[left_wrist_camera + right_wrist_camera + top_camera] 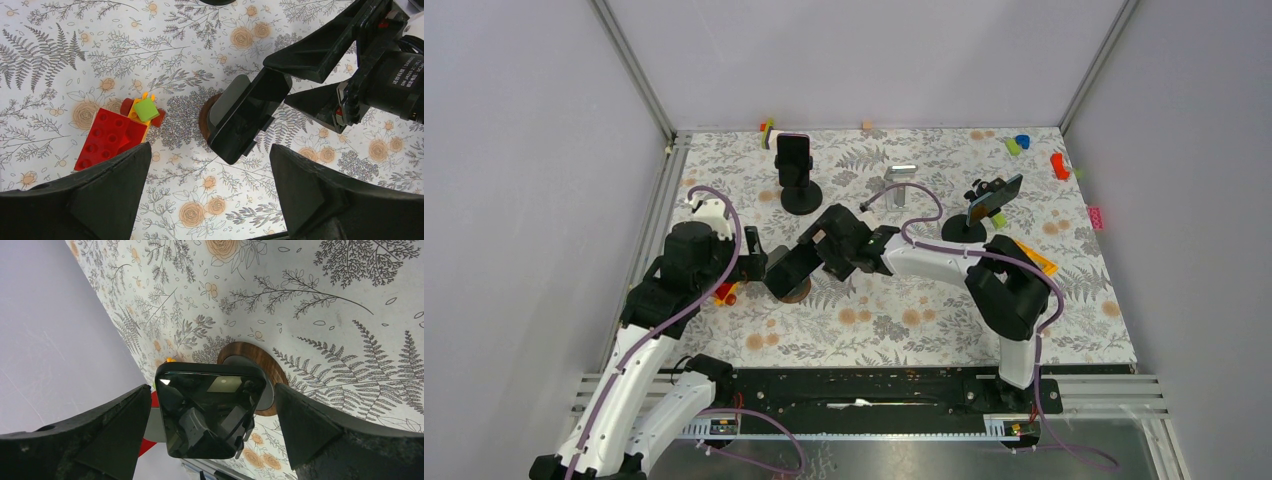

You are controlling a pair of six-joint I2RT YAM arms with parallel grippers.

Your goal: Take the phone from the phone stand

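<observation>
I am holding my right hand wide open, and it is gripping nothing. The phone is sitting right between my two right fingers, with its dark glass facing this hand's camera. A thin bit of space is showing on each side of it, so my fingers are not squeezing it. The phone is leaning on its phone stand, which has a round brown foot just past the phone from this hand.

I am holding my left hand wide open too, and it is holding nothing. It is hanging above the flowery bench and looking down. The phone is sitting just ahead of this hand, between its fingertips and my right hand, which is reaching in from the other side. A red block is lying near the left finger of this hand, with a small green block resting on more toys just beside it.

Far beyond both hands, another phone is standing on a black stand, and a tilted phone is sitting on one more stand
</observation>
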